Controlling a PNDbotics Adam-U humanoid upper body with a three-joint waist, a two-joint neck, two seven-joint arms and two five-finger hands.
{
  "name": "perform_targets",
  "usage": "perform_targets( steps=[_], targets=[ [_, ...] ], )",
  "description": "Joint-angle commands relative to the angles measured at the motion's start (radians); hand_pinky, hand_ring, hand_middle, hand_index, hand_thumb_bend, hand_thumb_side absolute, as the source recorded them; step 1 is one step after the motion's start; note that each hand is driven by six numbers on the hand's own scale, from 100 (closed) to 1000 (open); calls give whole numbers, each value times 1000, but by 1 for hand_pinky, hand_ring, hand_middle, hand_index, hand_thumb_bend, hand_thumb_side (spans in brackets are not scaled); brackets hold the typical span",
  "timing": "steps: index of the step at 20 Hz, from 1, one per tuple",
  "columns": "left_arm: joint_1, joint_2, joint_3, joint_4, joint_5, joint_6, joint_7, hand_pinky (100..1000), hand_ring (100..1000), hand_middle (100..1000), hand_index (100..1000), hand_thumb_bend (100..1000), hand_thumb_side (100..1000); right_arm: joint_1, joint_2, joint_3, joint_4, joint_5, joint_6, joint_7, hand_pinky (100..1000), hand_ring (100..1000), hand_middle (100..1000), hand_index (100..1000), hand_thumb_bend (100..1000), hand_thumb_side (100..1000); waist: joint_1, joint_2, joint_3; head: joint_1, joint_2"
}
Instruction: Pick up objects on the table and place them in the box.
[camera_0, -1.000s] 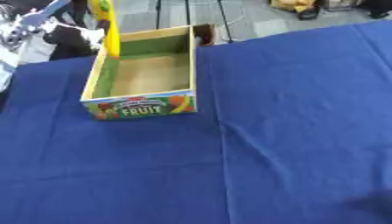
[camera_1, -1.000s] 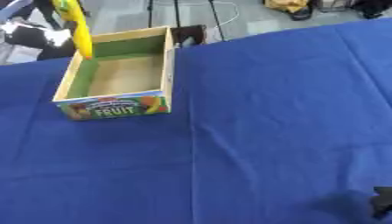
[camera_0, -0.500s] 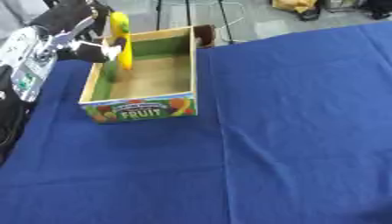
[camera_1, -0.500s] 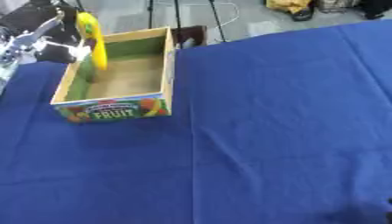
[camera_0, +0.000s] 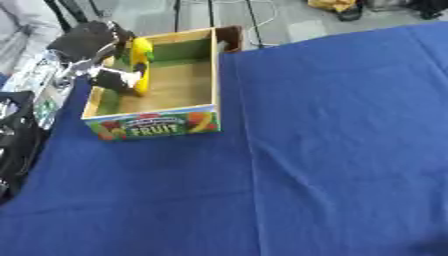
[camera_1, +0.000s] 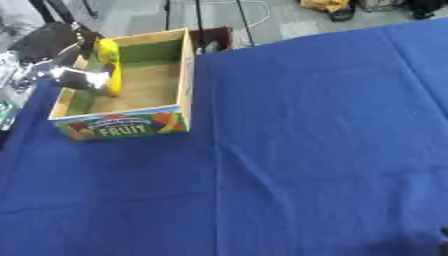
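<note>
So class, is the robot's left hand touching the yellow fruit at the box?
Touching. In the left eye view the left hand has its fingers curled round the yellow fruit, holding it upright over the box by its left wall.

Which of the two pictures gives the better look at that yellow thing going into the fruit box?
The left eye view: the yellow thing sits further into the picture, held by the left robot hand over the box. The right eye view shows the same, nearer its left edge.

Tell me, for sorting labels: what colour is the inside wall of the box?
Green; the box shows it best in the left eye view.
</note>
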Motion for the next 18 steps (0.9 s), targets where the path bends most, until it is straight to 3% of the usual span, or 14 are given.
perform_targets(
  steps=[1, 6, 9, 13, 16, 18],
  targets=[
    [-11, 6, -9, 16, -34, -30, 10, 282, 493, 349, 447, 100, 495, -8, -1, 3, -20, 3, -2, 4, 779, 478, 493, 629, 100, 1000, -5, -15, -1, 0, -11],
    [-6, -23, -18, 49, 31, -57, -31, 292, 506, 365, 463, 100, 523, -8, 0, 5, -20, 5, -3, 6, 780, 477, 493, 629, 100, 1000, -5, -12, -2, -3, -8],
    [-3, -32, -24, 57, 53, -60, -52, 351, 548, 427, 530, 100, 550, -9, 1, 5, -20, 6, -3, 7, 780, 477, 493, 629, 100, 1000, -4, -10, -2, -7, -6],
    [-3, -45, -23, 64, 94, -77, -78, 391, 627, 543, 718, 100, 590, -8, 2, 5, -20, 8, -1, 7, 780, 477, 492, 629, 100, 1000, -4, -9, 2, -15, -2],
    [-8, -43, -11, 38, 158, -79, -77, 489, 769, 744, 923, 100, 630, -6, 2, 4, -20, 14, 3, 5, 780, 477, 492, 628, 100, 1000, -4, -12, 6, -19, 1],
    [-16, -24, 4, 2, 170, -60, -36, 505, 779, 746, 908, 100, 619, -3, 1, 4, -20, 15, 5, 4, 780, 477, 492, 628, 100, 1000, -4, -16, 9, -21, 2]
  ],
)
